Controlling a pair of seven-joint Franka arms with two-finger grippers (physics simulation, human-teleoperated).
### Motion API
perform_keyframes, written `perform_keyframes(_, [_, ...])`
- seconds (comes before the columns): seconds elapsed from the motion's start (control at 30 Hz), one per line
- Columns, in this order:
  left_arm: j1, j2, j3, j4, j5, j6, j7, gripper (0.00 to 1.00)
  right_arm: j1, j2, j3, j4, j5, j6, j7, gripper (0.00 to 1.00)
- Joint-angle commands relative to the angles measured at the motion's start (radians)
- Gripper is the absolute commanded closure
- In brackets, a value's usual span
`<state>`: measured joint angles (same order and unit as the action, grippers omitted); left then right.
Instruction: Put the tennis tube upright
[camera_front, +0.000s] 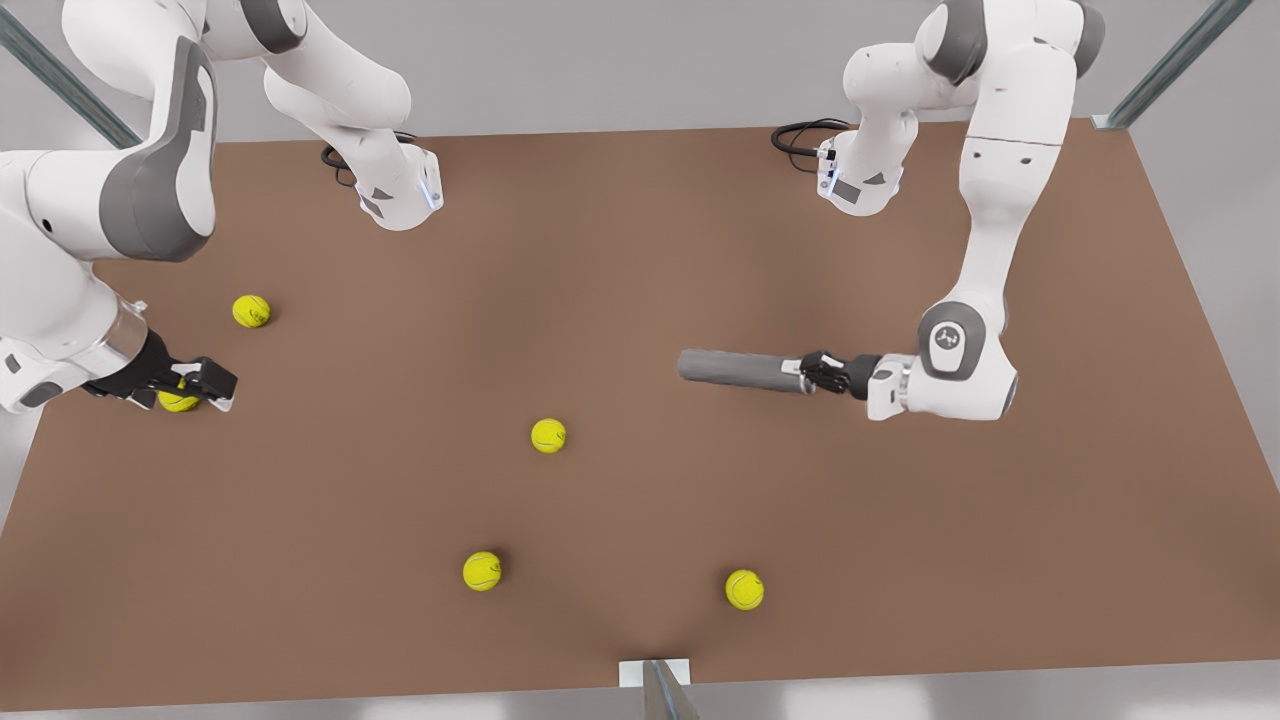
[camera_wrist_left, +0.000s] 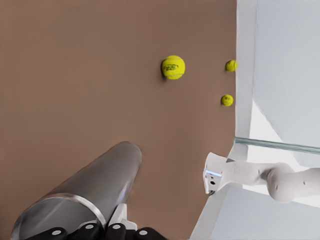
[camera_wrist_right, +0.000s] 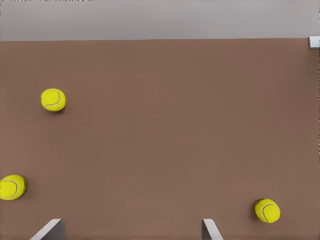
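Now the left tool (camera_front: 812, 372) is clenched on the rim end of the tennis tube (camera_front: 735, 369), a matte grey cylinder held in the air, with bare brown surface (camera_front: 640, 250) around. Right tool (camera_front: 205, 385) is released, waiting over a yellow ball (camera_front: 178, 401) near the surface edge.

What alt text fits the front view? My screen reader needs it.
The left tool grips one end of the grey tennis tube, held above the brown table. The open right tool hovers above one of five yellow tennis balls.
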<state>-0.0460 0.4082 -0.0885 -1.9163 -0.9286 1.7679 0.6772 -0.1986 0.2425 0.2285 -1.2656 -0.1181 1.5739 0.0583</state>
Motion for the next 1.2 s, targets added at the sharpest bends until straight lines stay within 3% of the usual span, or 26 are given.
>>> perform_keyframes(0.0, [0.0,-0.008,0.001,0.002,0.056,-0.001,-0.008,0.79,0.001,0.0,0.0,0.0,0.0,0.0,0.0,0.0])
perform_keyframes(0.43, [0.002,-0.091,0.081,0.111,0.32,0.001,-0.038,0.79,-0.015,-0.005,-0.001,-0.002,-0.002,-0.003,-0.005,0.0])
perform_keyframes(1.0, [-0.008,-0.197,0.095,0.241,0.797,0.008,-0.2,0.79,-0.018,-0.003,-0.003,-0.002,0.003,-0.003,-0.003,0.0])
perform_keyframes(1.17, [-0.015,-0.181,0.093,0.24,0.82,0.038,-0.231,0.79,-0.015,-0.003,-0.005,0.0,0.003,-0.003,-0.002,0.0])
